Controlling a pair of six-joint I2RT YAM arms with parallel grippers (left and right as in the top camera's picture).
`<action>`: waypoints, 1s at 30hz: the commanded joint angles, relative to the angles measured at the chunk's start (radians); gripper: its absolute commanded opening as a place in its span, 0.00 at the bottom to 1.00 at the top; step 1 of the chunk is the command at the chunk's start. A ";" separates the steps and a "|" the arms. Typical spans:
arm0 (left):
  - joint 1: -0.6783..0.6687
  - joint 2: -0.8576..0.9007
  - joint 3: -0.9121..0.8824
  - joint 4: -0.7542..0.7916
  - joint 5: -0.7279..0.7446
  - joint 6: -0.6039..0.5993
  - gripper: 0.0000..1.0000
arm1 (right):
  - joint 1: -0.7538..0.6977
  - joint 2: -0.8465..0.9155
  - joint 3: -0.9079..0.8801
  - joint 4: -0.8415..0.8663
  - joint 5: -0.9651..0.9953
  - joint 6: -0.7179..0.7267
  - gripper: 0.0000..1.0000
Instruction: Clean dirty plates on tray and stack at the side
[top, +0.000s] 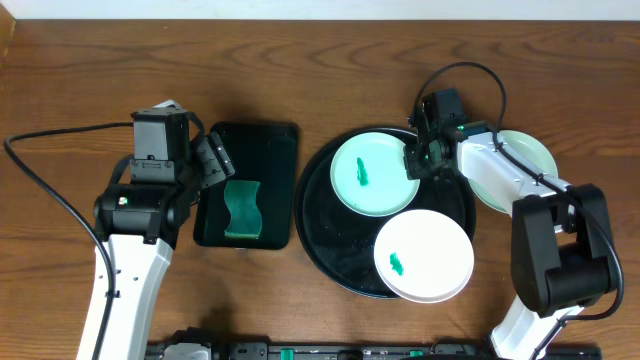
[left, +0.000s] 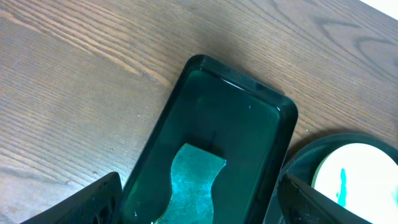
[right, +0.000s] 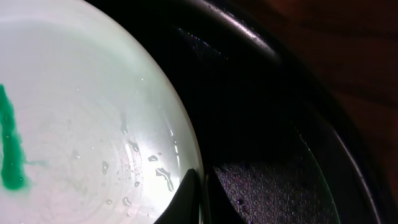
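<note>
The black tray (top: 335, 230) holds a mint-green plate (top: 372, 175) with a green smear and a white plate (top: 425, 255), also smeared, lying over the tray's near right rim. My right gripper (top: 418, 160) is shut on the mint plate's right rim. In the right wrist view the gripper (right: 204, 198) pinches the edge of the wet plate (right: 81, 106) over the tray (right: 267, 93). Another mint plate (top: 530, 160) rests on the table to the right, partly under the right arm. My left gripper (top: 215, 160) is open, holding nothing.
A dark green rectangular tray (top: 270, 150) left of the black one holds a green sponge (top: 242, 208). In the left wrist view the open gripper (left: 199, 211) hovers over this tray (left: 230, 118) and the sponge (left: 193, 186).
</note>
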 joint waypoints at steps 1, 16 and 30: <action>0.005 0.004 0.015 -0.003 -0.008 0.010 0.80 | -0.010 0.005 -0.006 -0.001 -0.001 0.008 0.01; 0.003 0.004 0.015 -0.072 0.055 -0.051 0.98 | -0.011 0.005 -0.006 0.002 -0.001 0.008 0.01; -0.024 0.102 -0.028 -0.276 0.095 -0.047 0.97 | -0.009 0.005 -0.006 0.005 -0.001 0.008 0.01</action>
